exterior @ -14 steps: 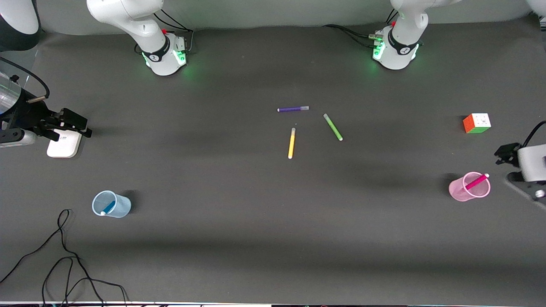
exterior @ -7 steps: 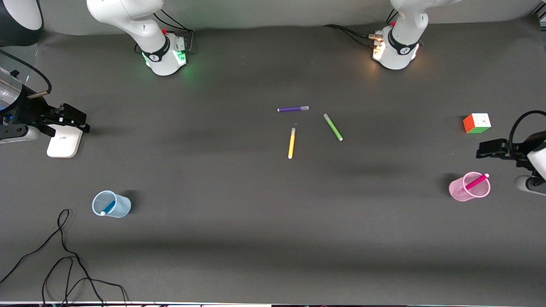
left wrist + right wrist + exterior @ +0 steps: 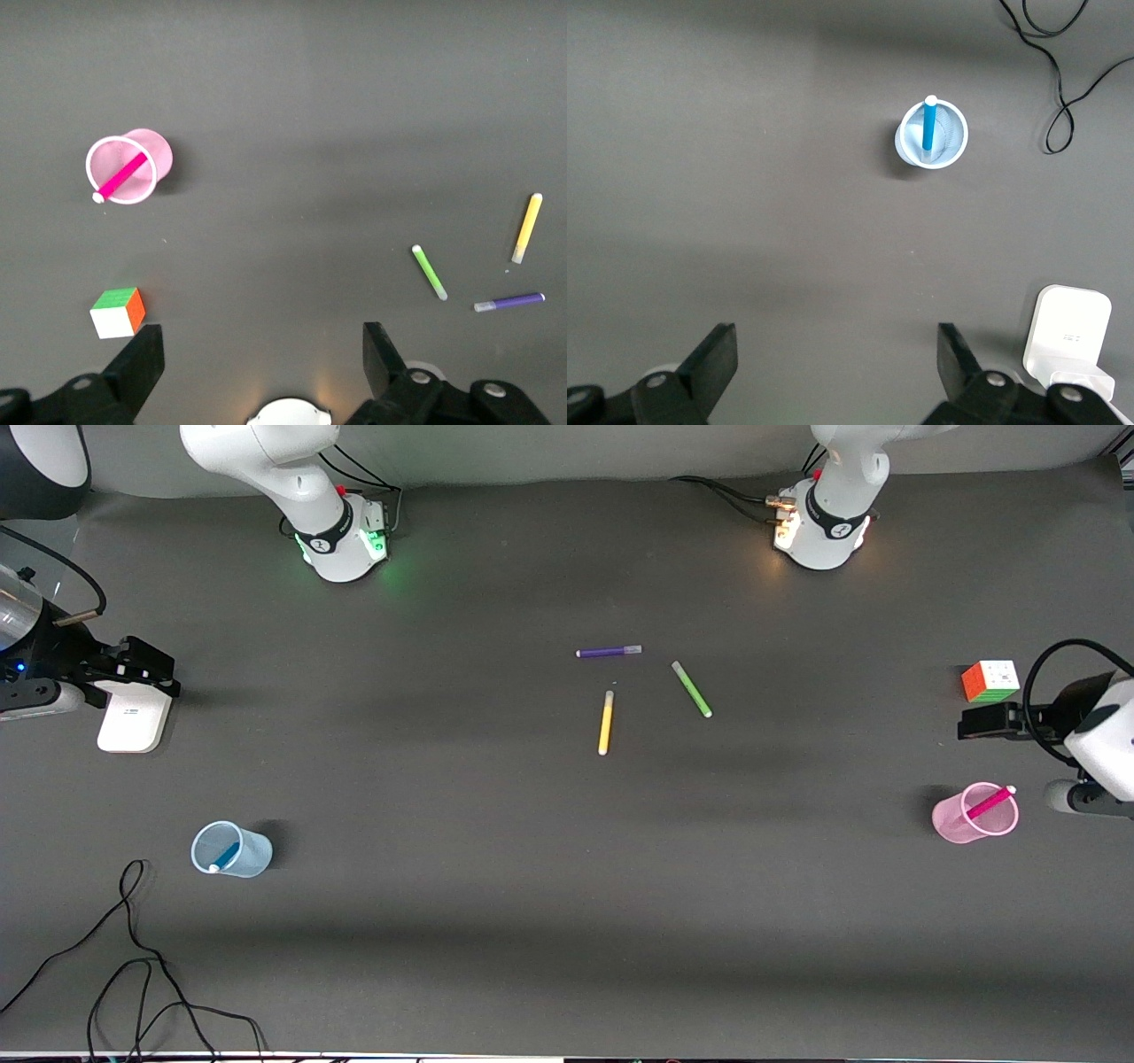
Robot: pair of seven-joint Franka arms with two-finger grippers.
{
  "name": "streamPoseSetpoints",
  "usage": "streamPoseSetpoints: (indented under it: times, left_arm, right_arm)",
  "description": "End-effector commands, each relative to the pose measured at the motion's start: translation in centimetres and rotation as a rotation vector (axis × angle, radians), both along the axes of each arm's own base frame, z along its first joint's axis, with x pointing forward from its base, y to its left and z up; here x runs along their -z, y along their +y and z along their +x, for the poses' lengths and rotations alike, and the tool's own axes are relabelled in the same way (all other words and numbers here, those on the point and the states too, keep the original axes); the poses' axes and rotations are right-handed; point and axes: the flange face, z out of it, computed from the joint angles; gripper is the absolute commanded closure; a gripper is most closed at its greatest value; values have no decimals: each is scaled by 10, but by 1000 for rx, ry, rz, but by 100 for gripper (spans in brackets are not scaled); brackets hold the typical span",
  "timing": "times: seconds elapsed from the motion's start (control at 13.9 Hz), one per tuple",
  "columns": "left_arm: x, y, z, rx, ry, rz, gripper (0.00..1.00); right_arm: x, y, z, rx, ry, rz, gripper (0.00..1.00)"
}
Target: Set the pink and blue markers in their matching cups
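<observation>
The pink marker [image 3: 990, 802] stands tilted in the pink cup [image 3: 961, 820] at the left arm's end of the table; both show in the left wrist view, marker [image 3: 122, 177] in cup [image 3: 151, 146]. The blue marker [image 3: 225, 856] leans in the pale blue cup [image 3: 248, 852] at the right arm's end; both show in the right wrist view, marker [image 3: 928, 126] in cup [image 3: 948, 137]. My left gripper [image 3: 974, 724] is open and empty, up in the air beside the Rubik's cube. My right gripper [image 3: 151, 666] is open and empty over the white box.
A purple pen [image 3: 609, 652], a green pen [image 3: 691, 689] and a yellow pen [image 3: 606, 723] lie mid-table. A Rubik's cube [image 3: 990, 681] sits near the pink cup. A white box [image 3: 133, 722] lies under the right gripper. A black cable [image 3: 133, 957] loops at the near corner.
My left gripper has risen and swung toward the cube. My right gripper has drawn back slightly over the white box. The markers and cups have not moved.
</observation>
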Motion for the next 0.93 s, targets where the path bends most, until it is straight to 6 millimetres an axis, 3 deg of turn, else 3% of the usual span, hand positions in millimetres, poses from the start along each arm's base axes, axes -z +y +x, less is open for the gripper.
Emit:
streamPoseSetpoints:
  times: [0.0, 0.43, 0.5, 0.86]
  left_arm:
    - [0, -8, -22, -10, 26, 24, 0]
    - [6, -44, -78, 9, -116, 66, 0]
    - [6, -52, -80, -12, -120, 66, 0]
    - [-11, -45, -70, 13, -193, 54, 0]
  right_arm:
    - [-8, 0, -4, -26, -8, -10, 0]
    - [-6, 1, -2, -12, -9, -1, 0]
    - [-3, 1, -1, -1, -4, 2, 0]
    - [-4, 35, 8, 58, -29, 28, 0]
